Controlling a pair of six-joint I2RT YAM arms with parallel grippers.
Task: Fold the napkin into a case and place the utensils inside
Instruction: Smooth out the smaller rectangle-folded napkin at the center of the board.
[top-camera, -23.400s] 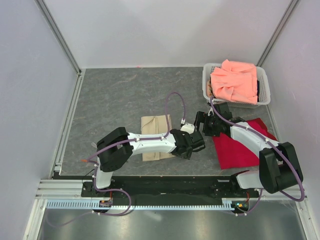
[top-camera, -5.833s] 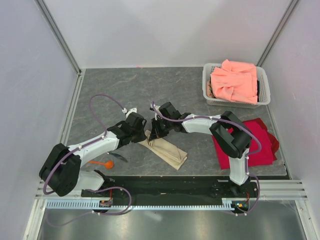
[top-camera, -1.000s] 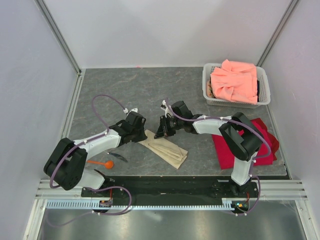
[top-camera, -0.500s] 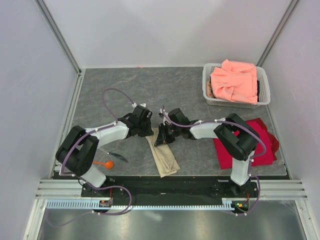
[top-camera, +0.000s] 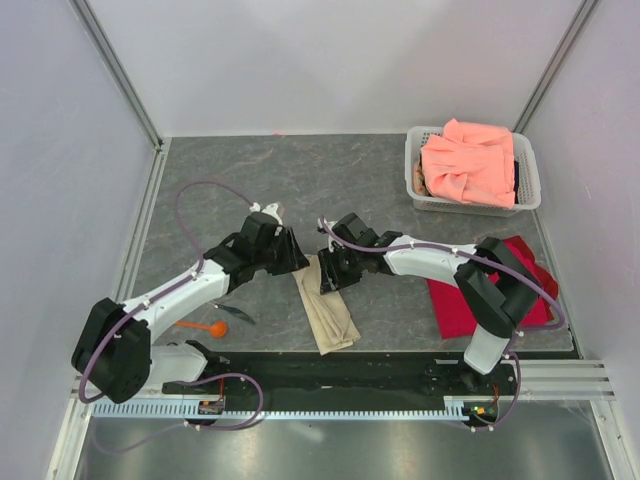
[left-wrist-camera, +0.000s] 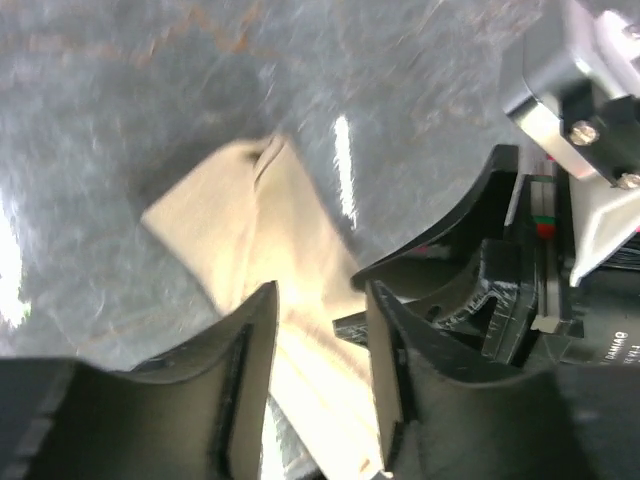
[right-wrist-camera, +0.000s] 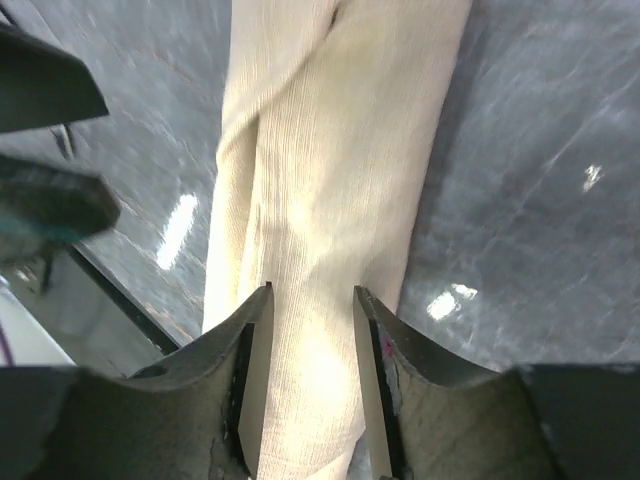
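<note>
The left claw (left-wrist-camera: 320, 300) is seen with its jaws parted and nothing clamped between them; it is held just above the far end of the napkin (top-camera: 327, 310). The right claw (right-wrist-camera: 310, 300) is likewise parted and empty, and is poised over the same cloth from the other side, so that only fabric is seen through the gap. The two claws are set close together, nearly facing one another.

The napkin is laid flat on the table (top-camera: 250, 180), midway along its near edge. It is already folded into a long narrow strip with layered creases running along its length, so the folding is judged done or nearly so. Its long axis runs from far to near, with the near end leaning a little to the right. Which end is the open one cannot be told.

The filling is not yet begun. The orange spoon (top-camera: 205, 326) and the dark utensil (top-camera: 237, 312) are left lying by the near-left corner, apart from the napkin.

A basket (top-camera: 413, 170) holding a salmon cloth (top-camera: 470, 160) is placed at the far-right corner, and a red cloth (top-camera: 450, 305) lies at the right edge.
</note>
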